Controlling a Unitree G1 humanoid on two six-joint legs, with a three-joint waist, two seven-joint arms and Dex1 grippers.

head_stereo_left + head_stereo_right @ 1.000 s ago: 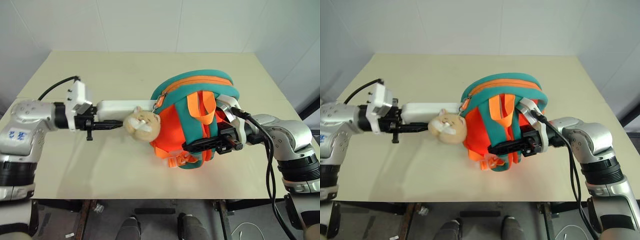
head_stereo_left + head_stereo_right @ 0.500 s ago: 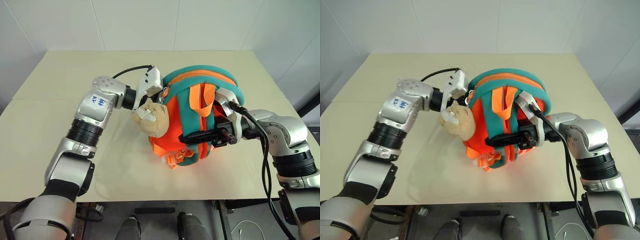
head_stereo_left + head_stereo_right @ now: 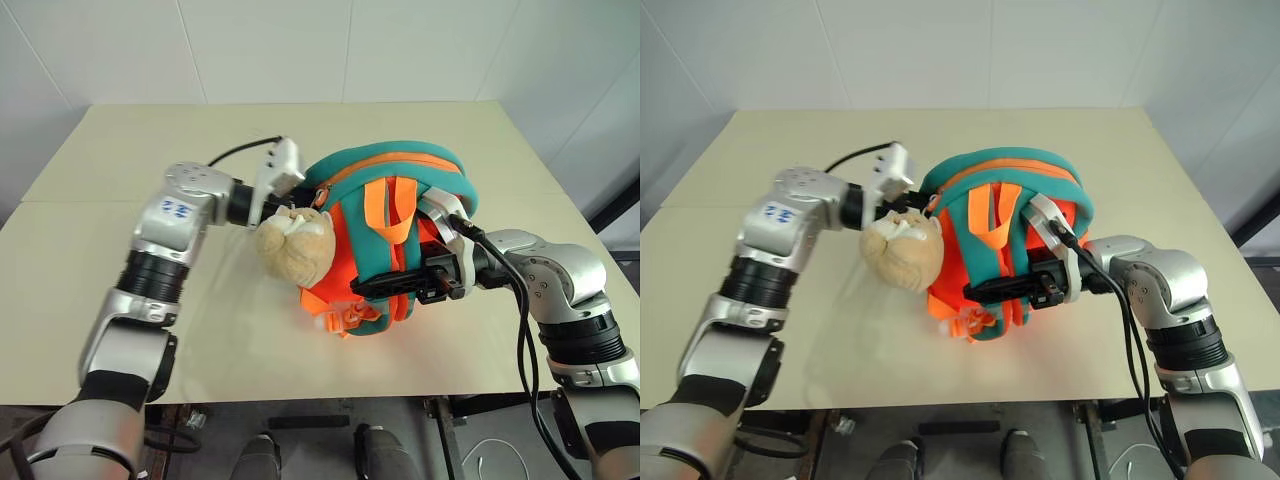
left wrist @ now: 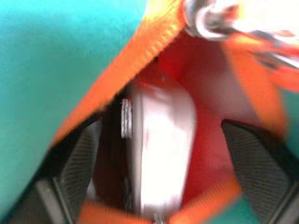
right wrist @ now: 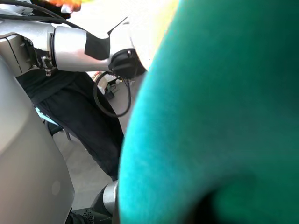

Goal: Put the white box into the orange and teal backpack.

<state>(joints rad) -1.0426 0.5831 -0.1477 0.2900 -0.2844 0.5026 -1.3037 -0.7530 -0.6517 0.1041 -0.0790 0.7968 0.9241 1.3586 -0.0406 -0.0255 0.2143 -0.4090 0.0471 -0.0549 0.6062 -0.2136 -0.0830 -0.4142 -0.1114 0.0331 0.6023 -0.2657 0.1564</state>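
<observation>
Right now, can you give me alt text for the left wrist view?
The white box sits inside the backpack, seen through its orange-edged opening with red lining around it. The left gripper has its jaws apart, one dark finger on each side of the box.

backpack (image 3: pixel 400 215) – 1 | white box (image 4: pixel 161 154) – 1 | hamster charm (image 3: pixel 292 243) – 1 | table (image 3: pixel 130 160) – 1

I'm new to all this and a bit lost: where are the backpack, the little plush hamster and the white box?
orange and teal backpack (image 3: pixel 400 160): left eye view, teal top edge.
plush hamster (image 3: pixel 292 243): left eye view, its face.
white box (image 4: pixel 161 149): left wrist view, glossy end inside the opening.
</observation>
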